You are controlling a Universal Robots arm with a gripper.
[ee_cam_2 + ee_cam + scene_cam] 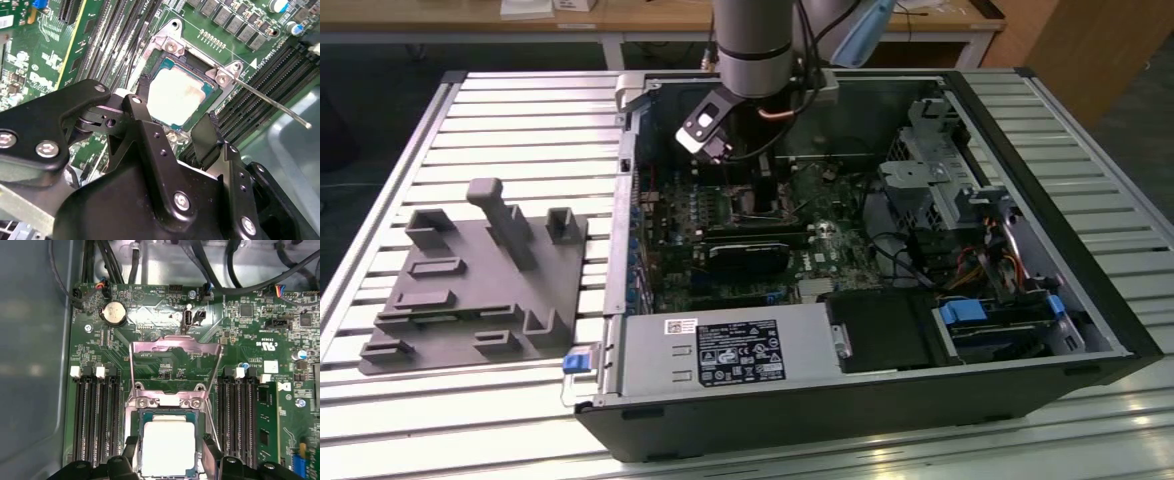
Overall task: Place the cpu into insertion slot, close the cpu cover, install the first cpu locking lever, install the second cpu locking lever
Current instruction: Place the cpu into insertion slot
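Gripper [177, 104] is low inside the computer case [854, 420], fingers [144, 95] spread just wider than the cpu [167, 447], one at each side. I cannot resolve whether they touch its edges. The cpu lies flat between them in the insertion slot [192, 60], so seating looks done. The cpu cover [175, 344] stands hinged up just beyond the fingertips, leaving the socket open for access. The locking lever [270, 101], off to one side of the gripper, is raised and unlatched, hence the free cover.
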